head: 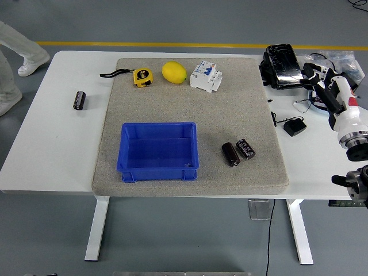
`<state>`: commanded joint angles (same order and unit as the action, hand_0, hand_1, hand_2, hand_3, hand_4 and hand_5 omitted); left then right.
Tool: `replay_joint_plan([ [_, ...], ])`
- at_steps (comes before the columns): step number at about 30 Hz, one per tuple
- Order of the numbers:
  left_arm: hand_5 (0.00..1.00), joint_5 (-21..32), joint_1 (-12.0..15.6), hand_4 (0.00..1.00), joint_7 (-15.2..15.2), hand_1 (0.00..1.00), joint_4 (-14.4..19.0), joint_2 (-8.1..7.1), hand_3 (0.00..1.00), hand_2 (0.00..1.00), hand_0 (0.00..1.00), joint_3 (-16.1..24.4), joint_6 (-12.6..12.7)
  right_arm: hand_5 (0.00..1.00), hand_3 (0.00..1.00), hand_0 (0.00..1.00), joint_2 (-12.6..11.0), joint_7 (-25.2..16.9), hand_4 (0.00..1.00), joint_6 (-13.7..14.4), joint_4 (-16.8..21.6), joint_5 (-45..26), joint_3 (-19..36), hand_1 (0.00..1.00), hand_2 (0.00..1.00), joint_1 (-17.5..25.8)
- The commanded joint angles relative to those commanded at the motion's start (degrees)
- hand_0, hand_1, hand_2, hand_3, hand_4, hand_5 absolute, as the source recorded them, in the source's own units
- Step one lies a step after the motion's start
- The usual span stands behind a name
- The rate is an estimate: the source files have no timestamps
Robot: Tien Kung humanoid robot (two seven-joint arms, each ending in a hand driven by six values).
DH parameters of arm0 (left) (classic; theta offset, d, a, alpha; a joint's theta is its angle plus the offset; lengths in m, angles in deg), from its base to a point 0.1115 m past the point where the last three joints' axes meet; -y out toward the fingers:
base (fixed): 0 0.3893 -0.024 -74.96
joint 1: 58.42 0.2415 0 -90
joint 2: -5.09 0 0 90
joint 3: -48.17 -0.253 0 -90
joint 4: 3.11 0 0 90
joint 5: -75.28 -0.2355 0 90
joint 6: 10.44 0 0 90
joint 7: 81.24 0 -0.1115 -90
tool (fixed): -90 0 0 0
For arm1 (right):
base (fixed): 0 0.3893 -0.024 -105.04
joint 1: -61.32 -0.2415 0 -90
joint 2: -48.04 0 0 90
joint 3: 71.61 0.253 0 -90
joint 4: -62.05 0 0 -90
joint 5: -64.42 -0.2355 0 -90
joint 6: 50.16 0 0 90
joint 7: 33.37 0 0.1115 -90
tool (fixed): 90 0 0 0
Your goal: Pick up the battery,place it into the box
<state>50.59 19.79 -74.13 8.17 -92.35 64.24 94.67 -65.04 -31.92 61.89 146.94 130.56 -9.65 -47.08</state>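
Two black cylindrical batteries lie side by side on the grey mat [241,109], one [230,154] a little left of the other [245,149], just right of the blue box [159,151]. The box is open-topped and stands at the mat's front. A third black battery [79,100] lies on the bare white table far to the left. My right hand [321,86], white and black, hovers over the table's right edge, well back and right of the two batteries. Its fingers are relaxed and hold nothing. My left arm is out of view.
At the mat's back edge lie a yellow tape measure [142,76], a lemon [174,72] and a white circuit breaker [206,76]. A black device [282,65], a black adapter [294,126] and cables sit at the right. A person's legs [17,54] show at the top left.
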Motion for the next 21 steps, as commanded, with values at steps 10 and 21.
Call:
replay_joint_plan([
  [10, 0.479, 0.52, -0.17, 0.606, -0.1, 0.678, 0.03, -0.09, 0.592, 0.735, 0.702, -0.28, 0.01, 0.599, 0.807, 0.802, -3.9, 1.89, 0.998, -14.87, 1.49, 22.35, -3.49, 0.746, 0.769, -3.82],
  [21, 0.479, 0.11, -0.36, 0.606, 0.15, 0.678, 0.14, -0.08, 0.592, 0.736, 0.702, -0.03, -0.09, 0.536, 0.835, 0.824, -5.38, 1.05, 0.998, -16.49, 0.18, 49.16, -18.21, 0.741, 0.79, -11.35],
])
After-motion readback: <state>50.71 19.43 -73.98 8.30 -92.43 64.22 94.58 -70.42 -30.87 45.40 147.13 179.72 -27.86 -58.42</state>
